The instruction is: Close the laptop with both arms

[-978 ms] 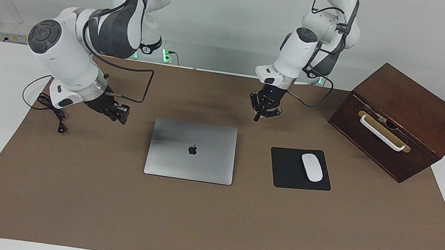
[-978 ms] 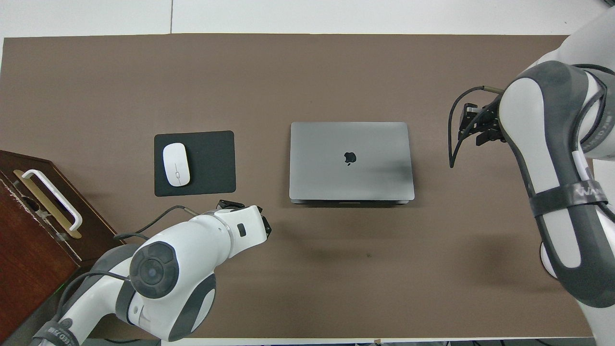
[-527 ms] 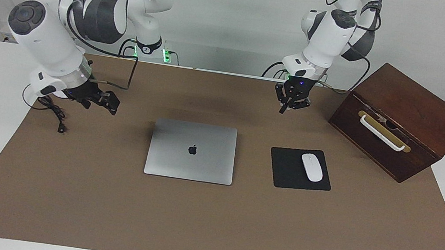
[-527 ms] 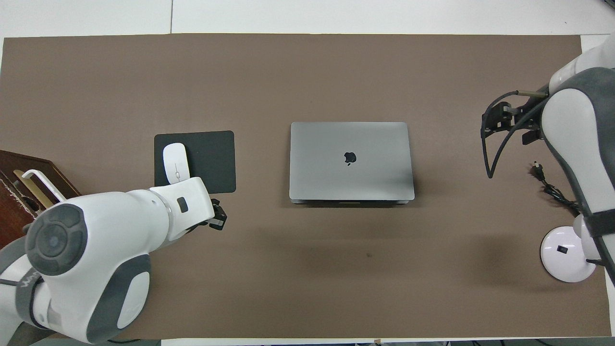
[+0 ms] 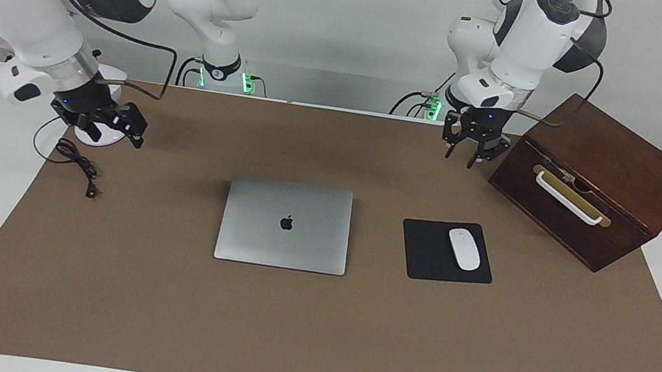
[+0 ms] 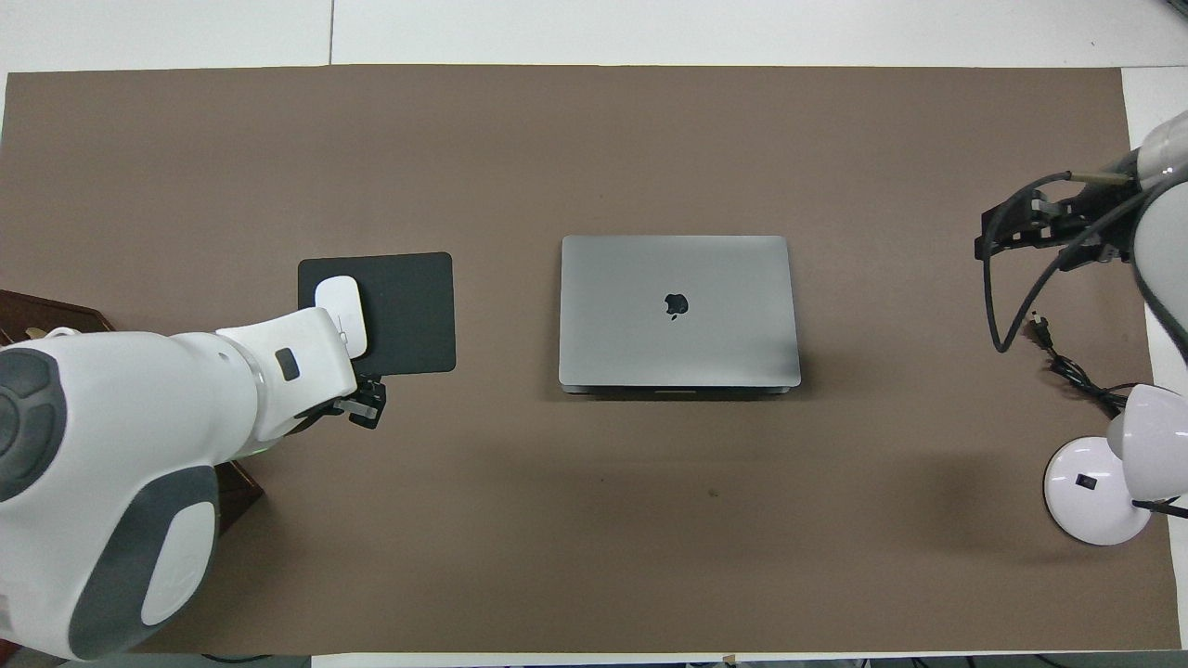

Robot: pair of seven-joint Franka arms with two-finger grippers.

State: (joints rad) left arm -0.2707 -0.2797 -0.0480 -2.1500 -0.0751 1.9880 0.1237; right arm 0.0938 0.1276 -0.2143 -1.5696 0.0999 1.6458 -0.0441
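**Both pincers up, laptop shut flat**

Left gripper point(image 5: 472, 147) of mine hangs over the brown mat point(image 5: 310, 327) near the mouse pad, just beside the wooden box point(image 5: 594, 179), not touching it; fingers point(image 5: 449, 148) spread, nothing between them. Right gripper point(image 5: 111, 121) hangs w/ nothing in it over the mat's corner at the right arm's end, above the white lamp base point(image 5: 96, 134) and near the loose black cable point(image 5: 78, 164); its fingers are spread.

Laptop point(image 5: 286, 224) lies mid-mat, lid down flat, logo up, well apart from both grippers. Beside it, toward the left arm's end: black mouse pad point(image 5: 429, 253) w/ white mouse point(image 5: 464, 249) on it. Overhead view: my left arm point(image 6: 139, 464) covers part of the mouse point(image 6: 336, 301) and the box; lamp base point(image 6: 1086, 482) sits at the mat's near corner.
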